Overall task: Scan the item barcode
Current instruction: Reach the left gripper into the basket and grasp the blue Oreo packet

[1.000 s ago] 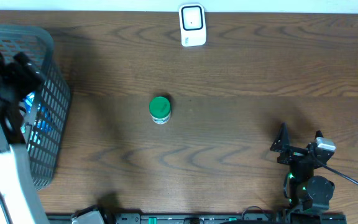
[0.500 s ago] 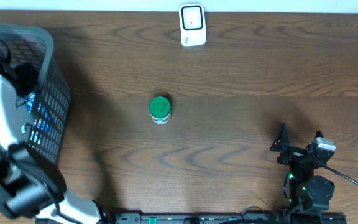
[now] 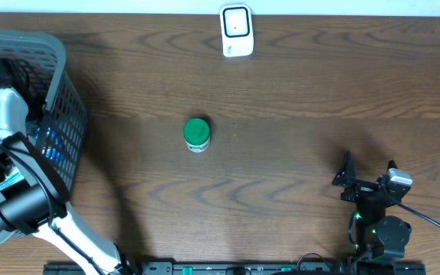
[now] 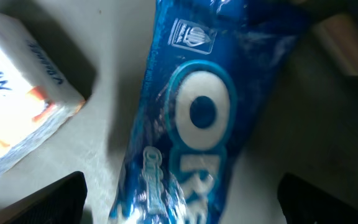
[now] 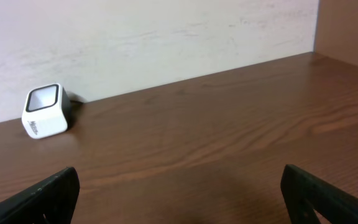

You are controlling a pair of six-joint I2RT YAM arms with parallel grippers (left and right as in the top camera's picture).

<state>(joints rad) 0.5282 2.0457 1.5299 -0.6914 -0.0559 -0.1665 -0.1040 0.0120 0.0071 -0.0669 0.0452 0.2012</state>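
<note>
Your left end effector (image 4: 179,199) is hanging wide open inside the basket (image 3: 56,57), fingertips (image 4: 61,193) straddling a blue Oreo pack (image 4: 197,118) w/o touching it; a white-orange box (image 4: 17,93) is lying just beside the pack. Your right end effector (image 3: 369,172) is sitting open too, gripping nothing, low over the surface (image 3: 296,99) at the near right. It's facing the white scanner (image 5: 44,112) at the far edge. A green-lidded jar (image 3: 196,134) is standing mid-surface, well apart from both arms.
</note>
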